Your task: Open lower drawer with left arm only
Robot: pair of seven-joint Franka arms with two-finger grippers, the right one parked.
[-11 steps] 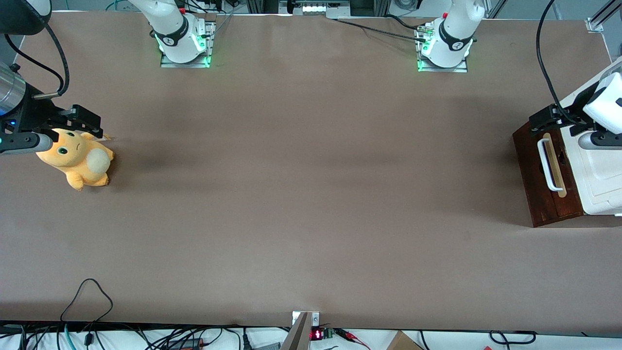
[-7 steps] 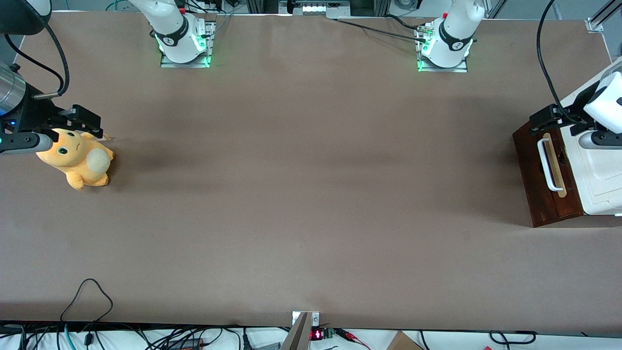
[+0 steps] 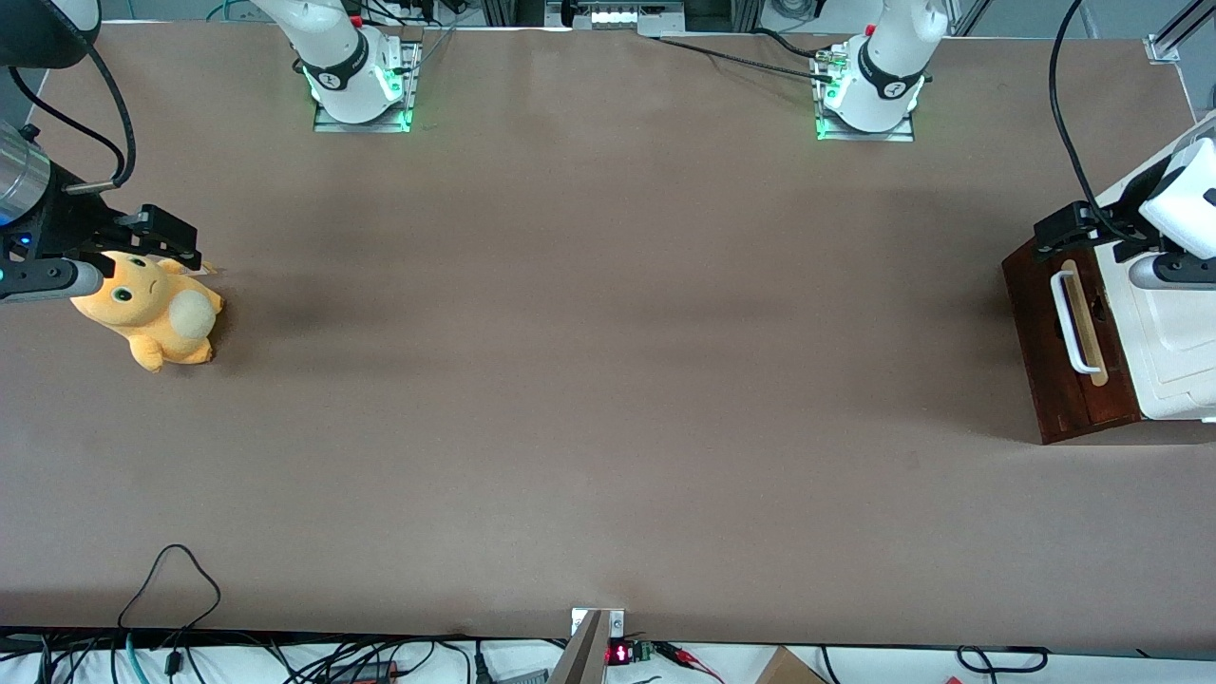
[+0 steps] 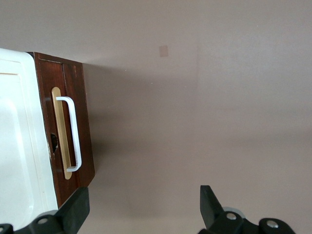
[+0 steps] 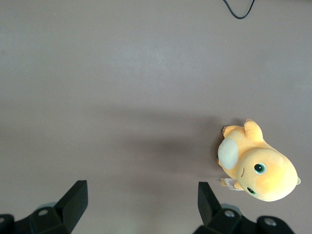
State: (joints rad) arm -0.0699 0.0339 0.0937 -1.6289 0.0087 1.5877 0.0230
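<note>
Front view puts the cabinet (image 3: 1173, 332) at the working arm's end of the table (image 3: 608, 361), its dark drawer (image 3: 1069, 356) front facing the table's open middle and shut flush, so the step in hand looks like the approach: nothing is gripped yet. The left arm (image 3: 1178, 204) hangs over the cabinet, and its tool (image 3: 1073, 231) hovers above the cabinet's edge farther from the front camera, just past that end of the white handle (image 3: 1072, 321), apart from it. In the left wrist view the tool (image 4: 141, 212) is spread wide with nothing between its fingers (image 4: 73, 212), and the handle (image 4: 72, 134) stands clear of the pale strip (image 4: 59, 131). The next move, I judge, calls for dropping to the handle's height, straddling the bar and closing on it, then pulling straight out from the cabinet. In front of the cabinet the table is bare brown paper, ample room for the drawer to slide; the plush toy (image 3: 152, 309) lies well apart, toward the parked arm's end.
</note>
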